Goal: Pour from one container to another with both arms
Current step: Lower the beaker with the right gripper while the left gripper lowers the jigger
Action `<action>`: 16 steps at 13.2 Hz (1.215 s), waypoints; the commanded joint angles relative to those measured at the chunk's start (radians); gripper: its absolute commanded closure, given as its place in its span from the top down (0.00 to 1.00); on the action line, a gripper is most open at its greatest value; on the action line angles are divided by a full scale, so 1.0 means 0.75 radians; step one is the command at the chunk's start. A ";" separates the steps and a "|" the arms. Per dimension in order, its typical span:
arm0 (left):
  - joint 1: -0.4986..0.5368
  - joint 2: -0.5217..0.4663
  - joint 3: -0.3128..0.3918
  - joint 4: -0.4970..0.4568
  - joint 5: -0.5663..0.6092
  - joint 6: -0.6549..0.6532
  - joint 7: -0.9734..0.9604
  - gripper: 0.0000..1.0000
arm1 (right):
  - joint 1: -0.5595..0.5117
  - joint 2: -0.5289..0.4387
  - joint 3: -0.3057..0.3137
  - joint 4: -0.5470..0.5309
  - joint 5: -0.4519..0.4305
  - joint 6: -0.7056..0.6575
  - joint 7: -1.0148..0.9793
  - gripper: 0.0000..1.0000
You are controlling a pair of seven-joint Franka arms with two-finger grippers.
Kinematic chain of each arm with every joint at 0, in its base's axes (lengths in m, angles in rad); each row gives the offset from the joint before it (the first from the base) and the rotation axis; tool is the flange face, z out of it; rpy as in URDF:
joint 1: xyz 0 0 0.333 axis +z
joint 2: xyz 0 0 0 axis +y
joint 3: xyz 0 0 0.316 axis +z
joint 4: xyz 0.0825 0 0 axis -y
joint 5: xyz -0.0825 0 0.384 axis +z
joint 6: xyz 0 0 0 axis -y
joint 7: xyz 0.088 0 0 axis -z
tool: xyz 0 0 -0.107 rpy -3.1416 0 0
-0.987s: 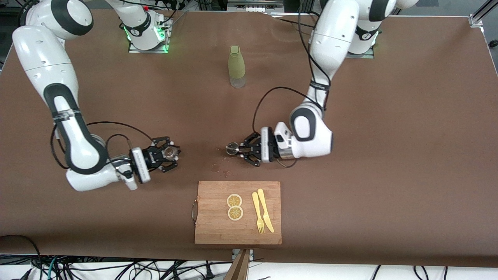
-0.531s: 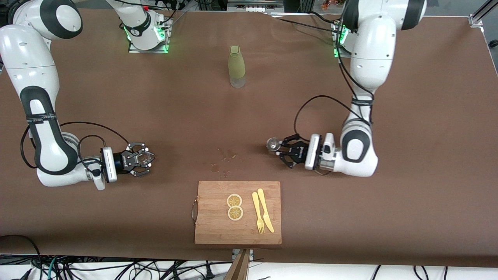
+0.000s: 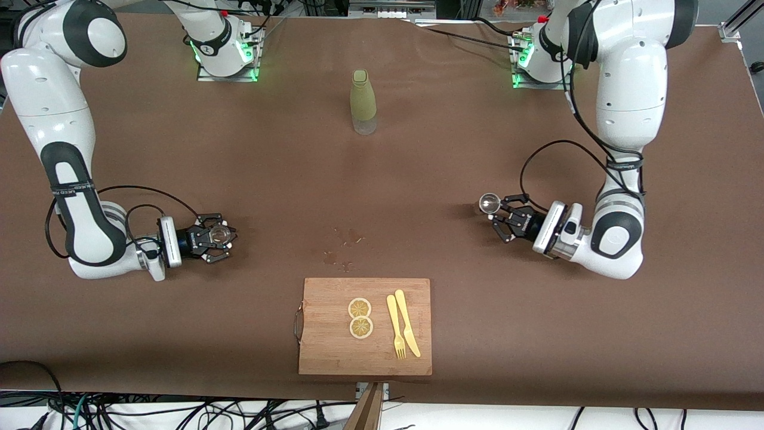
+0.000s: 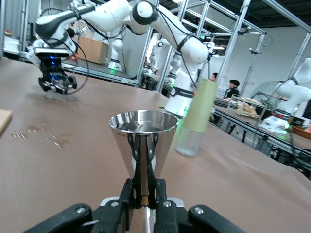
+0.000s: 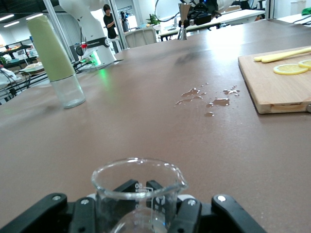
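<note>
Brown cloth covers the table [image 3: 537, 334] from end to end, with a small wet patch [image 3: 343, 248] near its middle, just farther from the front camera than the cutting board [image 3: 365, 326].

Right gripper [image 3: 216, 238], low at the right arm's end of the table: fingers clamped on a small glass beaker [image 3: 221, 234], upright, mouth open. It sits level with the wet patch and well apart from it.

Cutting board holds two lemon slices [image 3: 360, 318], a yellow fork [image 3: 396, 327] and a yellow knife [image 3: 406, 322]. A green-capped bottle [image 3: 363, 101] stands upright between the two bases.

Left gripper [image 3: 500, 211], raised, toward the left arm's end: fingers pinched shut on the narrow waist of a metal jigger [image 4: 143, 137], held upright.

Risks, as judged:
- The two vessels are well apart; if either tilts while apart, the stream lands on cloth.
- Beaker mouth is small; a slight misalignment sends liquid past the rim.
- Jigger grip is narrow; it may swivel when tipped.
- Wet cloth suggests spillage already; glass could slip if damp.
</note>
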 commanded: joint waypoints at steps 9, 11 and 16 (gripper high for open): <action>0.271 0.003 -0.012 -0.002 0.244 -0.091 0.494 0.00 | -0.030 0.022 -0.089 -0.010 0.028 -0.046 -0.180 0.40; 0.336 0.001 -0.006 0.004 0.307 -0.089 0.625 0.00 | -0.034 0.020 -0.110 -0.008 0.026 -0.046 -0.182 0.99; 0.478 0.070 -0.002 0.067 0.363 -0.081 0.922 0.00 | -0.034 0.014 -0.218 0.053 0.024 -0.126 -0.159 1.00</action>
